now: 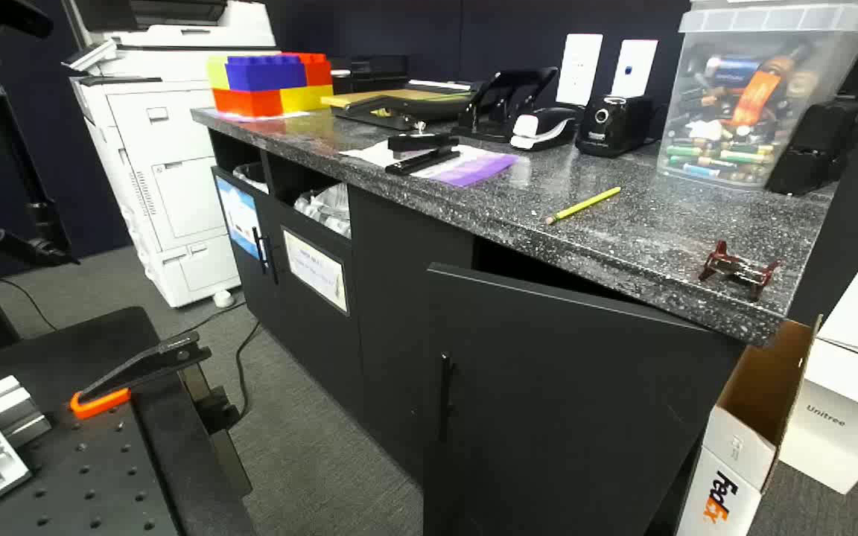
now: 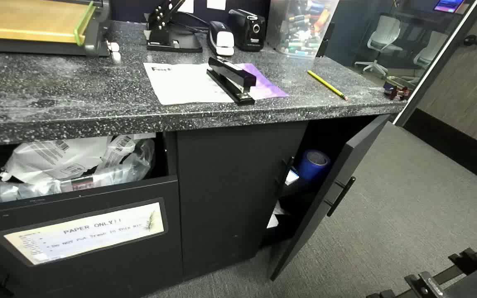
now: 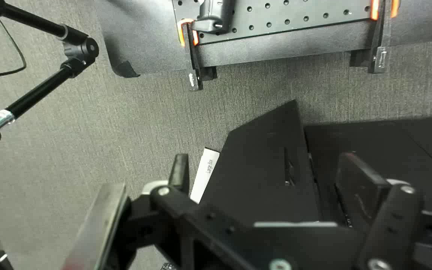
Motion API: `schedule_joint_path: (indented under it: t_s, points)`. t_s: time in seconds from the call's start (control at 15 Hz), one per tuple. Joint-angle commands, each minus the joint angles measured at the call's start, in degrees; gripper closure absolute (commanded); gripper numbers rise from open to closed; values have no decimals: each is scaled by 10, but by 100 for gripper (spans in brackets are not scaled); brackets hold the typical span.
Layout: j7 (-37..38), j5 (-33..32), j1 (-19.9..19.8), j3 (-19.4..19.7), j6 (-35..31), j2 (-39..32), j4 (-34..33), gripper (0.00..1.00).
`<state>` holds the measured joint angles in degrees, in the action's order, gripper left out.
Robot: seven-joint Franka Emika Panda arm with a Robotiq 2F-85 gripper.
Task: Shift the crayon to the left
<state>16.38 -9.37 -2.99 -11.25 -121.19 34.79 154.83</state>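
The crayon is a thin yellow pencil-like stick (image 1: pixel 583 205) lying flat on the speckled dark counter, and it also shows in an exterior view (image 2: pixel 326 84). It lies to the right of the purple and white sheet, between the sheet and a small dark red object near the counter's end. My gripper (image 3: pixel 270 178) shows only in the wrist view. Its two fingers are wide apart with nothing between them. Beyond them are the floor and the open cabinet door. The crayon is out of view in the wrist view, and the gripper is out of view in both exterior views.
A black stapler (image 2: pixel 232 80) stands on the purple and white sheet (image 2: pixel 180 82). A tub of batteries (image 1: pixel 742 97) and a pencil sharpener (image 1: pixel 611 126) stand behind. The dark red object (image 1: pixel 739 268) is near the counter's end. A cabinet door (image 1: pixel 548 402) stands open below the counter.
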Motion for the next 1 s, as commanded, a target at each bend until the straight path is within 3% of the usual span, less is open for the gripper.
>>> schedule_joint_path:
  t_s: [0.0, 0.4, 0.6, 0.93]
  points:
    - [4, -5, 9, 8, 2, -1, -1, 0]
    - [4, -5, 9, 8, 2, -1, -1, 0]
    - [1, -16, 8, -4, 40, -45, -60, 0]
    - [-20, -32, 17, -9, 66, -180, -235, 0]
